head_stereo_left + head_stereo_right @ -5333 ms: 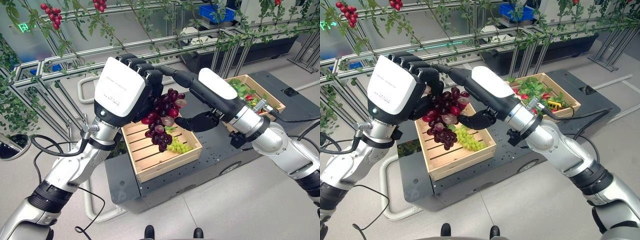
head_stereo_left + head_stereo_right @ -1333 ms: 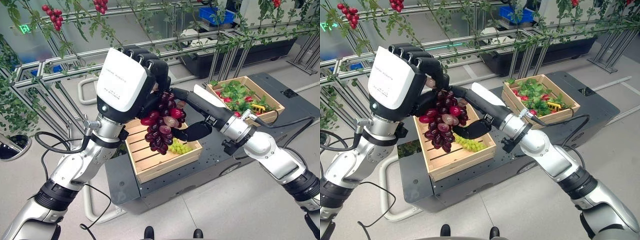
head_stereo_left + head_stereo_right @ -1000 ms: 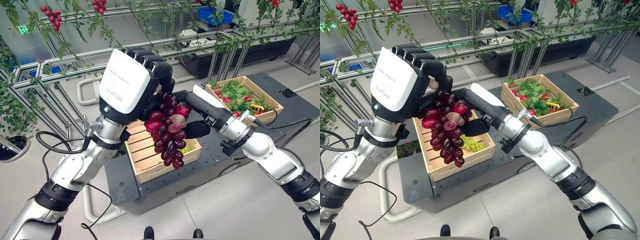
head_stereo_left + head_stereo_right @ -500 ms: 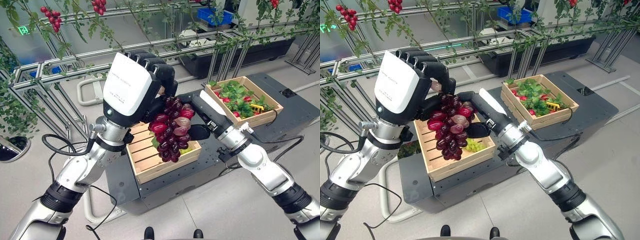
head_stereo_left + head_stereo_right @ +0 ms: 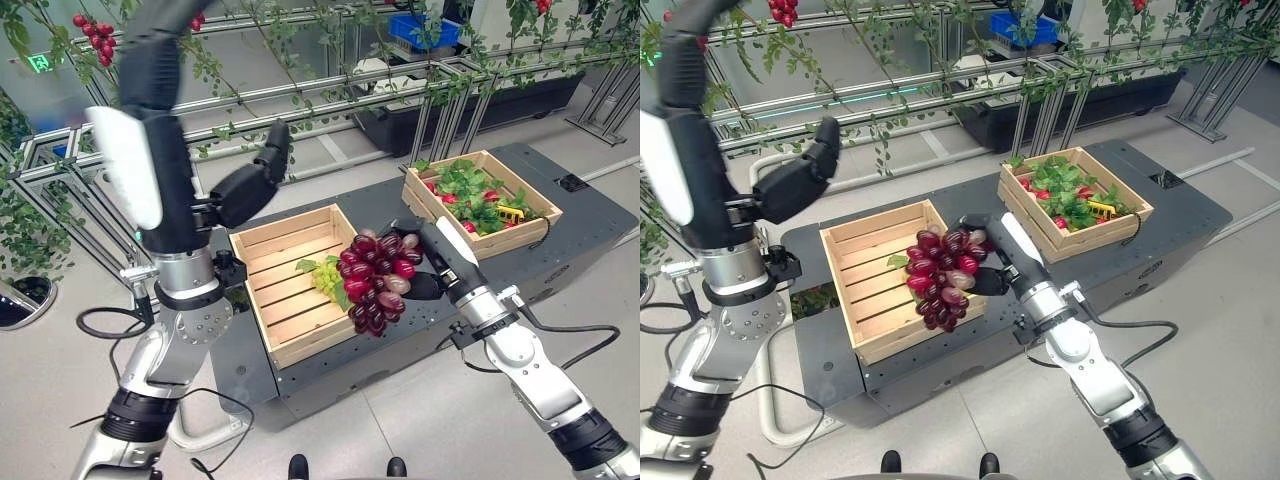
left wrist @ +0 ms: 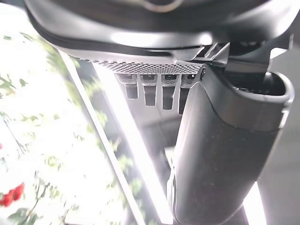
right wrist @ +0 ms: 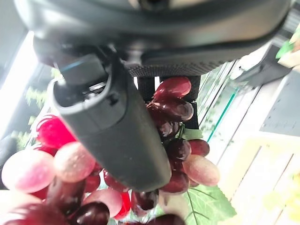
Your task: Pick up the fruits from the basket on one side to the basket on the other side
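Observation:
A bunch of dark red grapes [image 5: 378, 280] hangs over the right rim of the left wooden crate [image 5: 284, 222], and my right hand [image 5: 424, 284] is shut on it from the right. In the right wrist view the thumb [image 7: 117, 131] and fingers curl round the bunch [image 7: 180, 110]. Green grapes with a leaf [image 5: 322, 276] lie inside that crate. The right wooden crate [image 5: 520, 236] holds leafy greens and red fruits. My left hand [image 5: 243, 190] is raised high above the left crate's far left corner, fingers straight and holding nothing; its thumb [image 6: 220, 154] shows in the left wrist view.
Both crates stand on a dark low cart [image 5: 250, 372] on a grey floor. Behind it run metal frames with green vines [image 5: 330, 80] and a hanging cluster of red berries [image 5: 88, 26].
My left hand let go of the red grapes and swung up and away to the left. The right hand now holds the bunch alone, lower and by the left crate's right rim.

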You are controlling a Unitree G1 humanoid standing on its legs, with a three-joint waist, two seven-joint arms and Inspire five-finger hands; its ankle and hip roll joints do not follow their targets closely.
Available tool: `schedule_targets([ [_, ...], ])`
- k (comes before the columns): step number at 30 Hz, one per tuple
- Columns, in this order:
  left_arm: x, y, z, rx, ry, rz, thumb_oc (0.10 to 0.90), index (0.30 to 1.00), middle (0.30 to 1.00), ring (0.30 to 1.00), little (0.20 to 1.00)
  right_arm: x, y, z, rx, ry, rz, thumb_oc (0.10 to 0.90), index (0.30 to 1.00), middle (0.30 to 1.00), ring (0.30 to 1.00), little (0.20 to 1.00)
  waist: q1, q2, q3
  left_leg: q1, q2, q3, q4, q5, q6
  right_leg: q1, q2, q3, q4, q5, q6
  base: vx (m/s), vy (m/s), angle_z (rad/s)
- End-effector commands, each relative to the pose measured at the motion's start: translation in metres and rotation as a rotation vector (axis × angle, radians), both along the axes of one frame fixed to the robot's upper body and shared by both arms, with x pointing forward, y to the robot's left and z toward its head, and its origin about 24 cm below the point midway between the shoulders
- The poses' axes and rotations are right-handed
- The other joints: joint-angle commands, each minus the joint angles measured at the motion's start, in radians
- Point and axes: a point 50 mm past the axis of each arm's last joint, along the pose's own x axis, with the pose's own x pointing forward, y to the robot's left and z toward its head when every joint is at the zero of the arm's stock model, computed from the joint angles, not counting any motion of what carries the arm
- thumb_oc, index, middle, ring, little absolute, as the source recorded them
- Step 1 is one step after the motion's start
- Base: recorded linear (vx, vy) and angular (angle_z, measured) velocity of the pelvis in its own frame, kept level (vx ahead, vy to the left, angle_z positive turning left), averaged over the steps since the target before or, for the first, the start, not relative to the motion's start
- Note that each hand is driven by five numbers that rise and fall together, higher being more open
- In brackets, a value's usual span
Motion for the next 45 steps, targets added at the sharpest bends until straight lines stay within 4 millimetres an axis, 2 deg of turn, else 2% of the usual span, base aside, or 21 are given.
schedule_targets([
  [1, 0.001, 0.008, 0.006, -0.045, -0.054, -0.006, 0.800, 0.900, 0.900, 0.900, 0.900, 0.003, 0.001, 0.061, 0.214, -0.319, -0.031, 0.400, 0.300, 0.300, 0.300, 0.300, -0.003, -0.033, -0.095, 0.015, 0.002, -0.076, 0.002, -0.045, 0.017, -0.029, 0.018, 0.083, 0.001, 0.039, -0.029, -0.04, 0.027, -0.16],
  [6, 0.001, 0.007, -0.009, -0.108, 0.012, 0.009, 0.800, 0.900, 0.900, 0.900, 0.900, -0.004, -0.001, 0.058, 0.246, -0.326, -0.015, 0.400, 0.300, 0.300, 0.300, 0.300, 0.007, -0.040, -0.061, 0.021, -0.060, -0.181, 0.017, -0.054, 0.044, -0.021, 0.041, 0.168, 0.001, 0.046, -0.043, -0.06, 0.136, -0.47],
  [7, 0.001, 0.011, -0.018, -0.112, 0.045, 0.029, 0.800, 0.900, 0.900, 0.900, 0.900, -0.004, -0.002, 0.057, 0.268, -0.317, 0.003, 0.400, 0.300, 0.300, 0.300, 0.300, 0.015, -0.042, -0.052, 0.021, -0.082, -0.242, 0.024, -0.061, 0.057, -0.019, 0.039, 0.207, 0.001, 0.054, -0.044, -0.07, 0.249, -0.86],
  [9, 0.001, 0.013, -0.021, -0.118, 0.064, 0.028, 0.800, 0.900, 0.900, 0.900, 0.900, -0.003, -0.003, 0.057, 0.291, -0.306, 0.005, 0.400, 0.300, 0.300, 0.300, 0.300, 0.018, -0.041, -0.049, 0.019, -0.090, -0.248, 0.032, -0.065, 0.061, -0.018, 0.037, 0.218, 0.001, 0.056, -0.042, -0.07, 0.250, -0.85],
  [14, 0.001, 0.007, -0.031, -0.117, 0.112, -0.089, 0.800, 0.900, 0.900, 0.900, 0.900, -0.001, -0.006, 0.052, 0.403, -0.276, -0.043, 0.400, 0.300, 0.300, 0.300, 0.300, 0.014, -0.028, -0.040, 0.030, -0.128, -0.227, 0.018, -0.074, 0.074, -0.041, -0.009, 0.228, 0.001, 0.091, -0.008, -0.12, 0.333, -0.46],
  [17, 0.002, 0.004, -0.034, -0.111, 0.137, -0.155, 0.800, 0.900, 0.900, 0.900, 0.900, -0.001, -0.007, 0.050, 0.447, -0.279, -0.064, 0.400, 0.300, 0.300, 0.300, 0.300, 0.004, -0.019, -0.018, 0.040, -0.159, -0.204, 0.013, -0.083, 0.090, -0.074, -0.041, 0.238, 0.001, 0.134, 0.023, -0.14, 0.312, -0.32],
  [18, 0.003, 0.002, -0.035, -0.108, 0.145, -0.185, 0.800, 0.900, 0.900, 0.900, 0.900, 0.000, -0.008, 0.049, 0.455, -0.285, -0.073, 0.400, 0.300, 0.300, 0.300, 0.300, 0.000, -0.020, -0.004, 0.045, -0.176, -0.187, 0.018, -0.095, 0.097, -0.105, -0.063, 0.233, 0.001, 0.167, 0.041, -0.14, 0.241, -0.39],
  [20, 0.005, -0.001, -0.033, -0.113, 0.162, -0.230, 0.800, 0.900, 0.900, 0.900, 0.900, 0.002, -0.009, 0.051, 0.477, -0.280, -0.070, 0.400, 0.300, 0.300, 0.300, 0.300, -0.004, -0.019, 0.014, 0.050, -0.188, -0.156, 0.031, -0.114, 0.100, -0.142, -0.081, 0.221, 0.001, 0.210, 0.048, -0.17, 0.241, -0.62],
  [22, 0.006, -0.001, -0.031, -0.109, 0.171, -0.243, 0.800, 0.900, 0.900, 0.900, 0.900, 0.003, -0.010, 0.052, 0.485, -0.276, -0.072, 0.400, 0.300, 0.300, 0.300, 0.300, -0.001, -0.018, 0.023, 0.055, -0.188, -0.136, 0.036, -0.121, 0.103, -0.143, -0.089, 0.197, 0.010, 0.220, 0.047, -0.12, 0.122, -0.82],
  [24, 0.007, -0.002, -0.027, -0.116, 0.171, -0.265, 0.800, 0.900, 0.900, 0.900, 0.900, 0.005, -0.009, 0.053, 0.526, -0.258, -0.051, 0.400, 0.300, 0.300, 0.300, 0.300, 0.008, -0.011, 0.031, 0.063, -0.180, -0.092, 0.026, -0.117, 0.110, -0.139, -0.091, 0.134, 0.069, 0.193, 0.042, -0.14, 0.077, -0.92],
  [26, 0.008, -0.002, -0.026, -0.118, 0.173, -0.275, 0.800, 0.900, 0.900, 0.900, 0.900, 0.006, -0.007, 0.053, 0.526, -0.265, -0.048, 0.400, 0.300, 0.300, 0.300, 0.300, 0.015, -0.003, 0.032, 0.062, -0.176, -0.077, 0.024, -0.113, 0.113, -0.138, -0.087, 0.109, 0.110, 0.163, 0.034, -0.11, 0.036, -0.89],
  [27, 0.008, -0.005, -0.024, -0.116, 0.174, -0.275, 0.800, 0.900, 0.900, 0.900, 0.900, 0.007, -0.001, 0.054, 0.520, -0.269, -0.033, 0.400, 0.300, 0.300, 0.300, 0.300, 0.025, 0.011, 0.031, 0.062, -0.167, -0.053, 0.021, -0.107, 0.119, -0.120, -0.080, 0.056, 0.182, 0.108, 0.024, -0.08, 0.022, -0.72],
  [28, 0.008, -0.005, -0.024, -0.116, 0.174, -0.275, 0.800, 0.900, 0.900, 0.900, 0.900, 0.007, -0.001, 0.054, 0.519, -0.269, -0.033, 0.400, 0.300, 0.300, 0.300, 0.300, 0.026, 0.011, 0.032, 0.064, -0.167, -0.053, 0.020, -0.108, 0.119, -0.122, -0.080, 0.057, 0.190, 0.101, 0.024, -0.14, -0.002, -0.72],
  [29, 0.009, -0.005, -0.023, -0.128, 0.178, -0.268, 0.800, 0.900, 0.900, 0.900, 0.900, 0.008, 0.006, 0.053, 0.515, -0.261, -0.008, 0.400, 0.300, 0.300, 0.300, 0.300, 0.044, 0.015, 0.031, 0.060, -0.162, -0.018, 0.022, -0.102, 0.129, -0.096, -0.079, -0.014, 0.268, 0.038, 0.015, -0.09, -0.035, -0.39],
  [30, 0.008, -0.005, -0.023, -0.129, 0.177, -0.267, 0.800, 0.900, 0.900, 0.900, 0.900, 0.008, 0.007, 0.053, 0.514, -0.260, -0.002, 0.400, 0.300, 0.300, 0.300, 0.300, 0.049, 0.014, 0.029, 0.055, -0.161, -0.011, 0.023, -0.099, 0.132, -0.094, -0.079, -0.028, 0.276, 0.034, 0.013, -0.14, -0.093, -0.72],
  [31, 0.008, -0.003, -0.023, -0.129, 0.171, -0.249, 0.800, 0.900, 0.900, 0.900, 0.900, 0.009, 0.012, 0.054, 0.516, -0.256, 0.020, 0.400, 0.300, 0.300, 0.300, 0.300, 0.070, 0.008, 0.020, 0.044, -0.155, 0.016, 0.026, -0.098, 0.136, -0.067, -0.079, -0.080, 0.299, -0.001, 0.010, -0.09, -0.121, -1.01],
  [33, 0.007, -0.001, -0.023, -0.133, 0.171, -0.244, 0.800, 0.900, 0.900, 0.900, 0.900, 0.010, 0.016, 0.054, 0.520, -0.256, 0.023, 0.400, 0.300, 0.300, 0.300, 0.300, 0.096, -0.008, 0.010, 0.017, -0.147, 0.046, 0.037, -0.090, 0.128, -0.009, -0.069, -0.120, 0.281, -0.054, 0.008, -0.09, -0.180, -1.05],
  [35, 0.007, 0.000, -0.023, -0.136, 0.169, -0.243, 0.800, 0.900, 0.900, 0.900, 0.900, 0.009, 0.017, 0.054, 0.520, -0.259, 0.022, 0.400, 0.300, 0.300, 0.300, 0.300, 0.109, -0.021, 0.004, -0.001, -0.145, 0.053, 0.041, -0.083, 0.117, 0.042, -0.069, -0.133, 0.212, -0.059, 0.005, -0.07, -0.236, -0.66],
  [36, 0.007, -0.003, -0.023, -0.142, 0.163, -0.251, 0.800, 0.900, 0.900, 0.900, 0.900, 0.008, 0.019, 0.055, 0.508, -0.271, 0.020, 0.400, 0.300, 0.300, 0.300, 0.300, 0.107, -0.036, 0.002, -0.038, -0.141, 0.059, 0.057, -0.065, 0.094, 0.073, -0.052, -0.108, 0.121, -0.039, 0.002, -0.10, -0.305, -0.76],
  [39, 0.009, -0.008, -0.024, -0.159, 0.158, -0.250, 0.800, 0.900, 0.900, 0.900, 0.900, 0.005, 0.020, 0.059, 0.486, -0.286, 0.033, 0.400, 0.300, 0.300, 0.300, 0.300, 0.085, -0.047, 0.000, -0.062, -0.120, 0.065, 0.048, -0.038, 0.065, 0.082, -0.016, -0.071, 0.026, -0.004, -0.014, -0.10, -0.259, -0.84],
  [45, 0.011, -0.010, -0.028, -0.200, 0.153, -0.271, 0.800, 0.900, 0.900, 0.900, 0.900, 0.005, 0.000, 0.060, 0.456, -0.288, 0.021, 0.400, 0.300, 0.300, 0.300, 0.300, 0.042, -0.057, -0.004, -0.069, -0.079, 0.065, 0.033, -0.005, 0.036, 0.060, 0.035, -0.042, 0.001, 0.006, -0.054, -0.08, -0.193, -0.22],
])
